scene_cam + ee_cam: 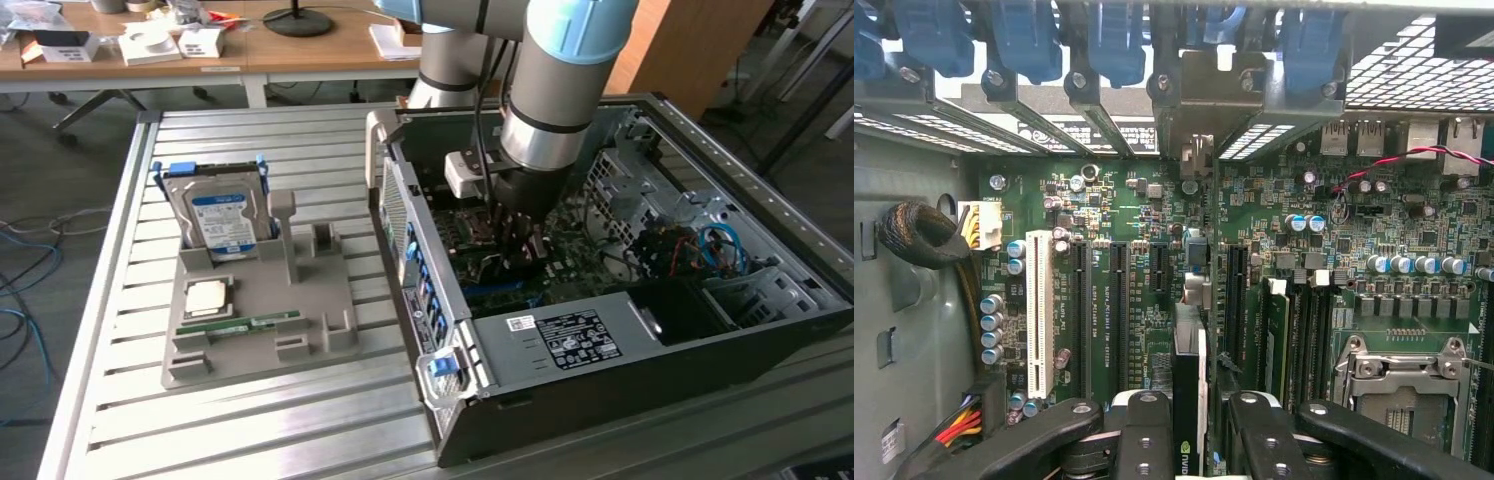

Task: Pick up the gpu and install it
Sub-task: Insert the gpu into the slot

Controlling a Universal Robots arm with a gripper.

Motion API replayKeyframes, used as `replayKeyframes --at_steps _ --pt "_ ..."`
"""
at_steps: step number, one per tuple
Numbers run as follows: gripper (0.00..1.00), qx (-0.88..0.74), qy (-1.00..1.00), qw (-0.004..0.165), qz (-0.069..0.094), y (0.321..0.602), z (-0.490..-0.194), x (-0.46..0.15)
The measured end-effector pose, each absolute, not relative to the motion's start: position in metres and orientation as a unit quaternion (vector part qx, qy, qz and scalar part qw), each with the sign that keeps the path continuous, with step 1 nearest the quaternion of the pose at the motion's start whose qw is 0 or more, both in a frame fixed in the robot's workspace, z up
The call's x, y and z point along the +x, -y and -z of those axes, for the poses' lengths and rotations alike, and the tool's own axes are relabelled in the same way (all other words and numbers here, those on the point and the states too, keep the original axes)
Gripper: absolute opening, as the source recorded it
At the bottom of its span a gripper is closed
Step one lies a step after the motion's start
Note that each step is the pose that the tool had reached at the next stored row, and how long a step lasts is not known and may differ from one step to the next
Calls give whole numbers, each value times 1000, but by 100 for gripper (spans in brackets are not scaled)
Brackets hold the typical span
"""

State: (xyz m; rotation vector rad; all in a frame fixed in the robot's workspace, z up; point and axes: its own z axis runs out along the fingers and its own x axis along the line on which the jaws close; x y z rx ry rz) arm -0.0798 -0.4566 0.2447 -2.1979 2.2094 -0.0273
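Note:
Seen edge-on in the wrist view, the gpu (1188,365) is a thin card with a black face and a silver bracket (1194,95) at its far end. My gripper (1192,425) is shut on it, one black finger on each side. The card hangs upright just above the green motherboard (1104,210), in line with the gap between two black expansion slots (1235,300). I cannot tell whether its edge touches a slot. In the exterior view my gripper (521,245) reaches down into the open computer case (601,345).
A grey parts holder (254,330) on the slatted table carries a silver hard drive (220,220), a processor (207,297) and a green memory stick (240,322). Inside the case are a white slot (1038,310), a processor socket (1399,375), a black cable bundle (919,235) and blue bracket clips (1119,40).

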Motion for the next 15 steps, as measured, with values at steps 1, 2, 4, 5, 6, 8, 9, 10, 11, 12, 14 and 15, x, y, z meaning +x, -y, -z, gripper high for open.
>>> replayKeyframes --at_steps 1,2,4,5,6,8,9,10,11,12,14,15 --pt "26 -705 -709 13 9 457 -245 -80" --pt "26 -705 -709 13 9 457 -245 -80" --pt "26 -705 -709 13 9 457 -245 -80" --pt "26 -705 -709 13 9 457 -245 -80" --pt "26 -705 -709 13 9 457 -245 -80" --pt "26 -705 -709 13 9 457 -245 -80" --pt "26 -705 -709 13 9 457 -245 -80" --pt "26 -705 -709 13 9 457 -245 -80" --pt "26 -705 -709 13 9 457 -245 -80" --pt "26 -705 -709 13 9 457 -245 -80" --pt "26 -705 -709 13 9 457 -245 -80" --pt "26 -705 -709 13 9 457 -245 -80"
